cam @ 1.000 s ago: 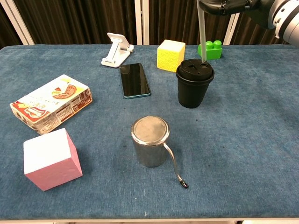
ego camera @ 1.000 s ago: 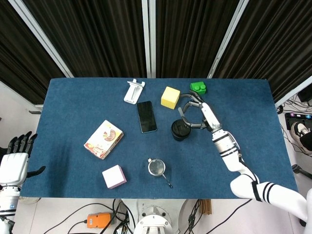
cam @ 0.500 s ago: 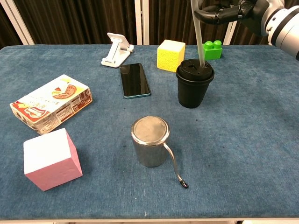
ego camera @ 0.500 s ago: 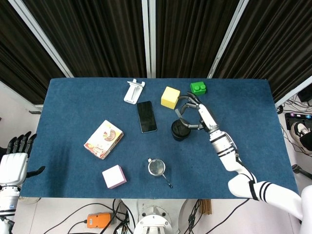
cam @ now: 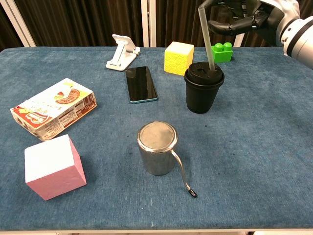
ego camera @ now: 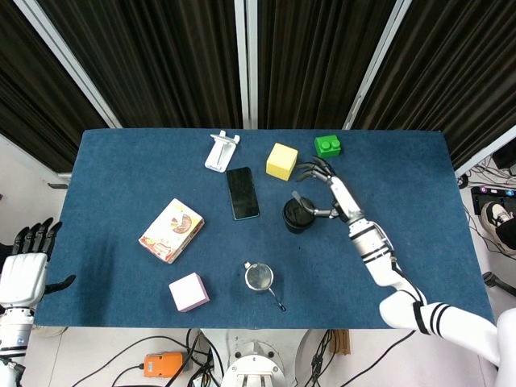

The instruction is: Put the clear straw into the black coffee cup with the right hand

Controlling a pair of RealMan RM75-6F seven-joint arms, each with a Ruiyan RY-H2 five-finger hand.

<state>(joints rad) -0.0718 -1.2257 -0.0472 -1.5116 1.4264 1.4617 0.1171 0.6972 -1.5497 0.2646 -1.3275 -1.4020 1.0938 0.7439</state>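
Since the earlier frames, the right hand (cam: 244, 19) has released and spread its fingers beside the clear plastic straw (cam: 205, 36), which now stands tilted in the lidded black coffee cup (cam: 203, 88) just right of the tabletop's centre, supported by the lid opening.

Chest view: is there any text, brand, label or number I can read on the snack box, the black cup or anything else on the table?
No text can be read in either view.
Snack box: printing on its red side, too small and blurred to read.
Black coffee cup: no label shows.
Phone: screen dark, blank.
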